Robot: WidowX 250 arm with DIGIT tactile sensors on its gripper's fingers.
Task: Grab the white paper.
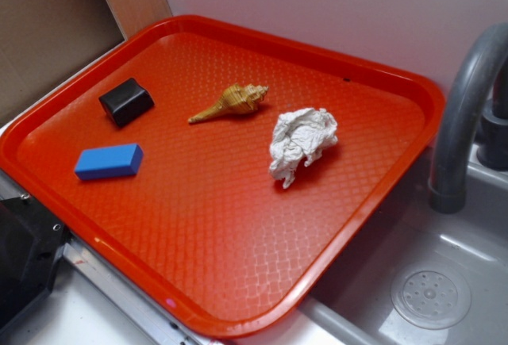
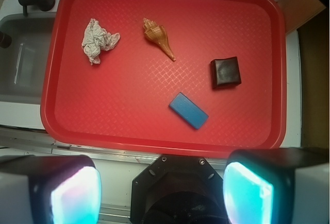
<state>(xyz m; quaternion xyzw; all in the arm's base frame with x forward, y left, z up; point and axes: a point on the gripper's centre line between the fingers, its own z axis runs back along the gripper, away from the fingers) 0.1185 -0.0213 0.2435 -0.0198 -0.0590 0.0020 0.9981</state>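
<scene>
The white paper (image 1: 301, 143) is a crumpled wad lying on the red tray (image 1: 238, 281), right of centre in the exterior view. In the wrist view the white paper (image 2: 98, 40) sits at the tray's upper left. My gripper (image 2: 162, 195) hangs high above the near edge of the tray (image 2: 154, 144), far from the paper. It is open: the two glowing cyan pads (image 2: 77, 195) stand wide apart with nothing between them. The exterior view does not show the gripper's fingers.
A tan seashell (image 1: 232, 101) (image 2: 158, 36) lies beside the paper. A black block (image 1: 126, 101) (image 2: 226, 72) and a blue block (image 1: 109, 161) (image 2: 188, 110) rest on the tray too. A grey sink (image 1: 429, 281) with a curved faucet (image 1: 464, 115) borders the tray.
</scene>
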